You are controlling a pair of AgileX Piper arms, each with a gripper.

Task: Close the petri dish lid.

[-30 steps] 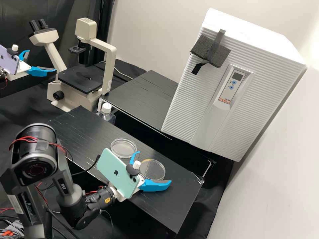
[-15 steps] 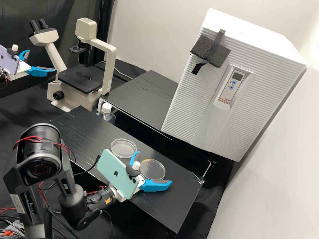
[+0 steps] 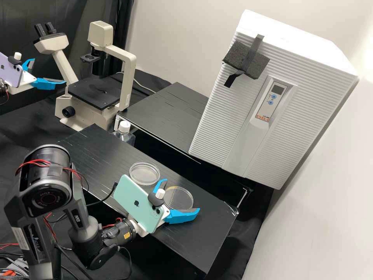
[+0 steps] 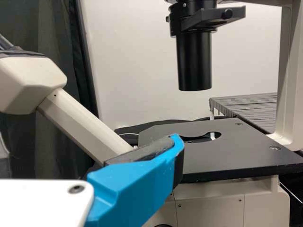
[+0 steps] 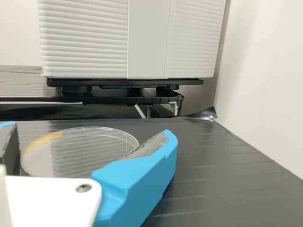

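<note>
The right gripper (image 3: 182,195) is low over the table (image 3: 186,243), its jaws spread, with 1 blue finger (image 5: 137,184) on either side of a clear round dish (image 3: 179,199). The dish lies flat on the table, near the long edge facing the white cabinet and towards the corner with shiny tape (image 3: 232,209). Its rim has a yellow mark on 1 stretch. Whether the jaws touch it, I cannot tell. Near it, along the same long edge and farther from that corner, a 2nd clear dish (image 3: 144,177) lies flat on the table. I cannot tell which of the 2 is the lid; they are apart, neither on top of the other.

A mint-green phone (image 3: 136,202) is mounted behind the right gripper.

Beyond the long edge stands a bottle (image 3: 124,127) with a white cap, near the table's other end. Past it is the microscope (image 3: 126,77), cream with a black stage (image 3: 93,92).

The left gripper (image 3: 49,71) is in the air beside the microscope, its jaws spread and holding nothing, with a purple phone (image 3: 11,71) mounted on it.

The white cabinet (image 3: 215,130) has a dark foam block (image 3: 237,60) taped to it.
</note>
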